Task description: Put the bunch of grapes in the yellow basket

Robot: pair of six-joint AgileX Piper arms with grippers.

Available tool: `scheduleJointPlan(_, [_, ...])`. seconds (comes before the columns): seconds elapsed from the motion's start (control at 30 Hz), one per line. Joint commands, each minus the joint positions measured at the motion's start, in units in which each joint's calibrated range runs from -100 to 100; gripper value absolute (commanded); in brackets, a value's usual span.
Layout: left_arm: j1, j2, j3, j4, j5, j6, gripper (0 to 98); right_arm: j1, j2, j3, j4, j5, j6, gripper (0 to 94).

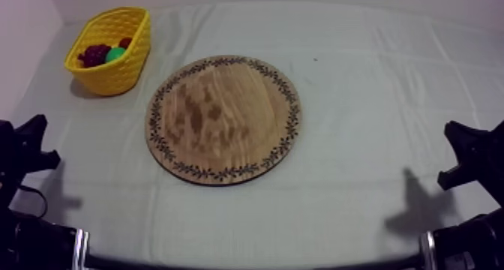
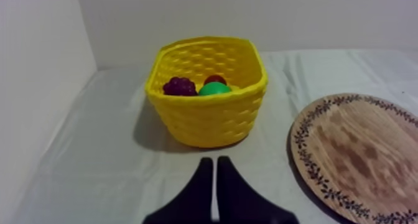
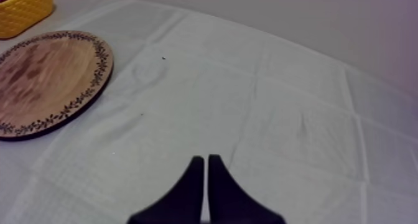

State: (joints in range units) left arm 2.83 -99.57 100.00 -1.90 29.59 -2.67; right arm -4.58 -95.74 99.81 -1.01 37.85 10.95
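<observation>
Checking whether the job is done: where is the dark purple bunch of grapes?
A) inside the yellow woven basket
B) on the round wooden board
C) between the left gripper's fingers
A: the dark purple bunch of grapes lies in the yellow woven basket; the round wooden board is bare.

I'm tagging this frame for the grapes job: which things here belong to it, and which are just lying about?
Belong to the job:
dark purple bunch of grapes, already in the yellow woven basket
round wooden board with patterned rim, bare

Just lying about:
green toy fruit and small red fruit, both in the basket beside the grapes
</observation>
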Motion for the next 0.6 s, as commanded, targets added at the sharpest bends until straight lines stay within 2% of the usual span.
scheduleJointPlan(0.0, [-0.02,-0.18,-0.02,-0.07,0.08,0.36,0.0,-0.02,-0.01,-0.03,0.01,-0.03,-0.01,0.4])
scheduleJointPlan(0.27, [-0.04,-0.42,0.00,-0.12,0.15,1.74,0.0,-0.02,-0.01,-0.03,0.01,-0.03,0.01,0.4])
scheduleJointPlan(0.57, [-0.04,-0.43,-0.06,-0.40,2.48,0.80,0.0,-0.02,-0.01,-0.03,0.01,-0.03,0.01,0.4])
